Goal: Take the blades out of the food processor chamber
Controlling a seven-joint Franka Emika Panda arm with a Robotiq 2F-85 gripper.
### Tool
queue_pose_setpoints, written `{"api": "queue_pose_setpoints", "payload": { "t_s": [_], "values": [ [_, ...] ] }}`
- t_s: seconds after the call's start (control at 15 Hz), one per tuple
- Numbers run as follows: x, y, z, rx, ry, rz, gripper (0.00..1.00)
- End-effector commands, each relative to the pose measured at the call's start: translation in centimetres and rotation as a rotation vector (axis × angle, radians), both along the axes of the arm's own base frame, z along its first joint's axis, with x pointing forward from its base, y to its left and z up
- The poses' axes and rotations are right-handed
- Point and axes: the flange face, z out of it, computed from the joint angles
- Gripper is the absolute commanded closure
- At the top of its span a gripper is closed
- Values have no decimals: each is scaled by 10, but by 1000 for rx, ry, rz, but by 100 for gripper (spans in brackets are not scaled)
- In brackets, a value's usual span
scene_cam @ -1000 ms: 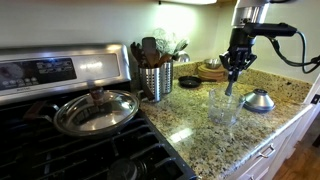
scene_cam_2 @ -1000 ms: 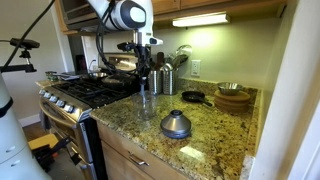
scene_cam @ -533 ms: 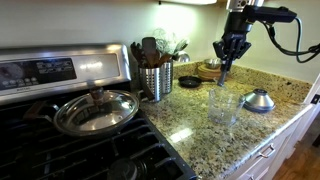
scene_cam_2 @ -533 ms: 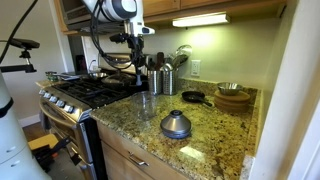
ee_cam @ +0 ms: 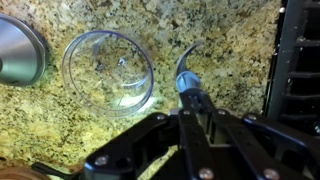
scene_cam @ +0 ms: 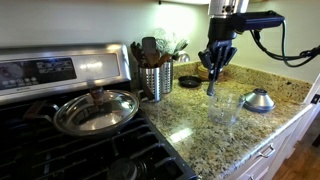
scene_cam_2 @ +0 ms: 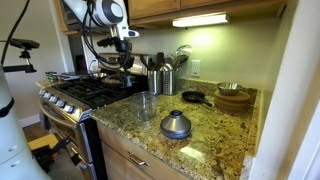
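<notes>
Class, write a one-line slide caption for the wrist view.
Claw holds the blades above the granite counter, beside the empty food processor chamber.

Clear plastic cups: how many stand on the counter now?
1. The clear cup stands on the granite counter, beside the silver dome. The claw holds the blades outside it. I see no other.

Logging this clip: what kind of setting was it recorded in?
Most likely a home kitchen: a stainless gas range with a lidded pan on it, a speckled granite countertop, and a steel utensil holder full of utensils.
</notes>
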Motion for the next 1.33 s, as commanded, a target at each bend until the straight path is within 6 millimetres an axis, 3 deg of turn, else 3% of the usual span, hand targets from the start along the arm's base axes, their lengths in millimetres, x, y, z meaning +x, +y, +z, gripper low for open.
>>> {"api": "queue_pose_setpoints", "payload": {
  "t_s": [0.0,0.2,0.6,1.07,1.2,1.27],
  "values": [
    [6,21,-27,-36,6,28,92],
    [14,24,-55,-23,4,50,92],
    [30,9,-111,16,50,10,92],
    [32,-4,-133,39,71,-23,92],
    [28,-4,-132,39,69,-21,61],
    [26,-3,-129,38,65,-17,56]
  ]
}}
